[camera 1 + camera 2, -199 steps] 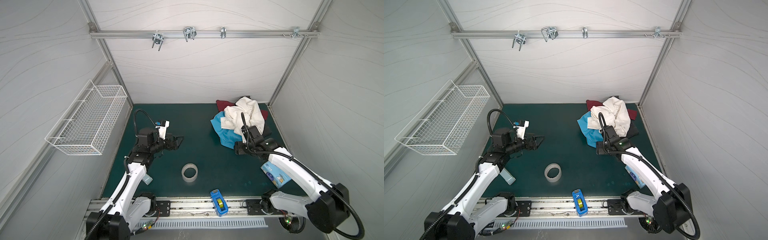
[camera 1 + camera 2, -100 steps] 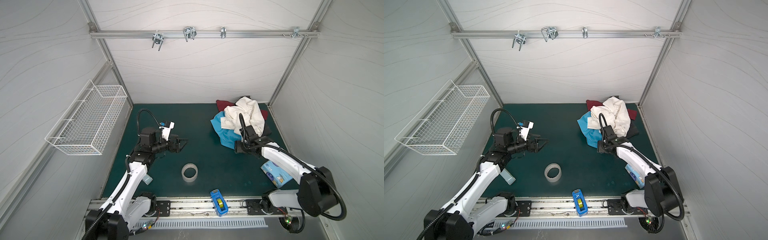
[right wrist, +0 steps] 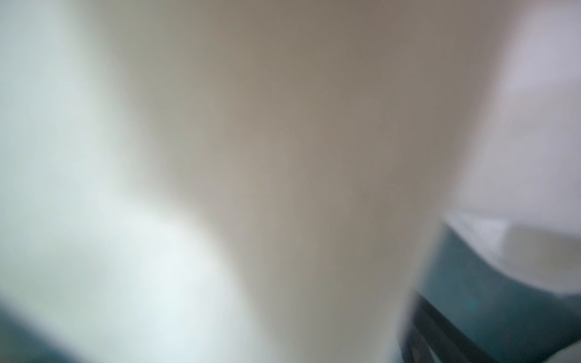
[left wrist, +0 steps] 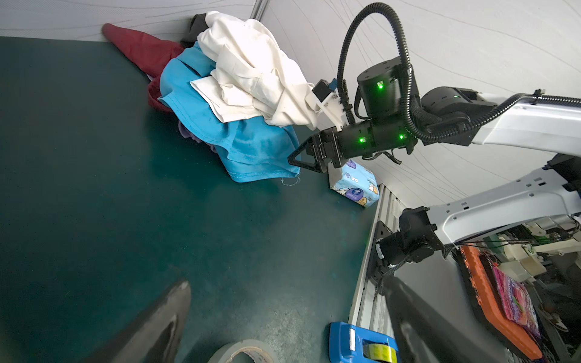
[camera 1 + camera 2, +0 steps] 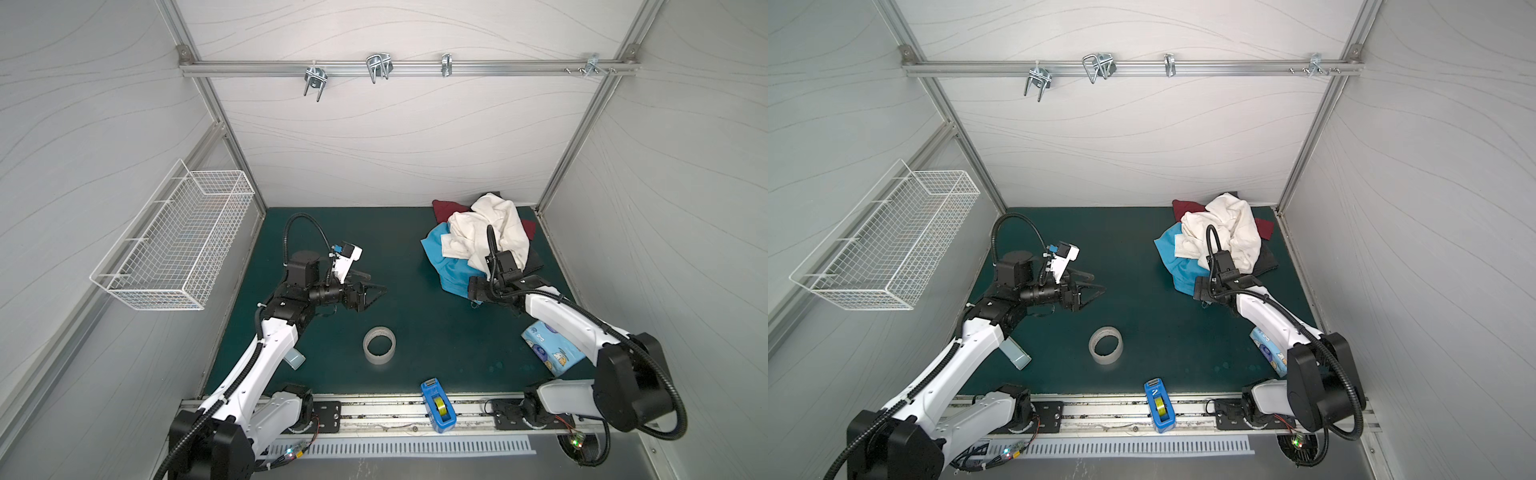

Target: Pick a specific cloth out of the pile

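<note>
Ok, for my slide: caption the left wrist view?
Right gripper at the hem of the blue cloth, under the cream cloth.

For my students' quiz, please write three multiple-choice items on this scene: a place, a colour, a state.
1. The pile lies: A in the basket; B at the back right corner of the mat; C beside the dispenser.
2. The top cloth of the pile is: A cream; B red; C black.
3. The left hand is: A shut on the tape; B shut on a cloth; C open and empty.
Answers: 1 B, it fills that corner in both top views. 2 A, cream fabric lies over the others. 3 C, its fingers stand apart with nothing between.
</note>
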`<state>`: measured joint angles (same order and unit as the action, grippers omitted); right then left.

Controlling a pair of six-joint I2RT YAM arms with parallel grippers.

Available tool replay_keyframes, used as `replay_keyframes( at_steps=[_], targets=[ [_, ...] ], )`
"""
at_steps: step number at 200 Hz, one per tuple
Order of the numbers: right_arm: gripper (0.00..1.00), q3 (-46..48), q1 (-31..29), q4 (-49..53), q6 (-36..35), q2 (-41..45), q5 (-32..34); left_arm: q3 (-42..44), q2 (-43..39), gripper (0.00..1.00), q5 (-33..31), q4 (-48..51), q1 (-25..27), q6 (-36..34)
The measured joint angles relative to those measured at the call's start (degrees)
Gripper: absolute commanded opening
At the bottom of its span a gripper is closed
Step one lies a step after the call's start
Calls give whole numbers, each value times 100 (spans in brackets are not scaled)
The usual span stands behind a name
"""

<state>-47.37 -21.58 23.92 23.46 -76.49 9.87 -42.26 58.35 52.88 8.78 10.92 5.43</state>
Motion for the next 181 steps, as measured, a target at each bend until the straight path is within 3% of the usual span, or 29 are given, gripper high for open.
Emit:
replay_keyframes(
  at_steps=[49, 110, 169, 181],
  targets=[
    [83, 0, 63, -105, -48, -293, -186, -4, 42, 97, 7, 138, 4, -92],
    [54, 0, 122, -262, -66, -352, -481, -17, 72, 97, 4, 188, 39, -136],
    [50, -2, 131, -345, -55, -566, -595, -46, 72, 97, -15, 256, 57, -188],
    [44, -9, 131, -361, -76, -651, -595, -48, 72, 97, -20, 264, 61, -195]
  ],
)
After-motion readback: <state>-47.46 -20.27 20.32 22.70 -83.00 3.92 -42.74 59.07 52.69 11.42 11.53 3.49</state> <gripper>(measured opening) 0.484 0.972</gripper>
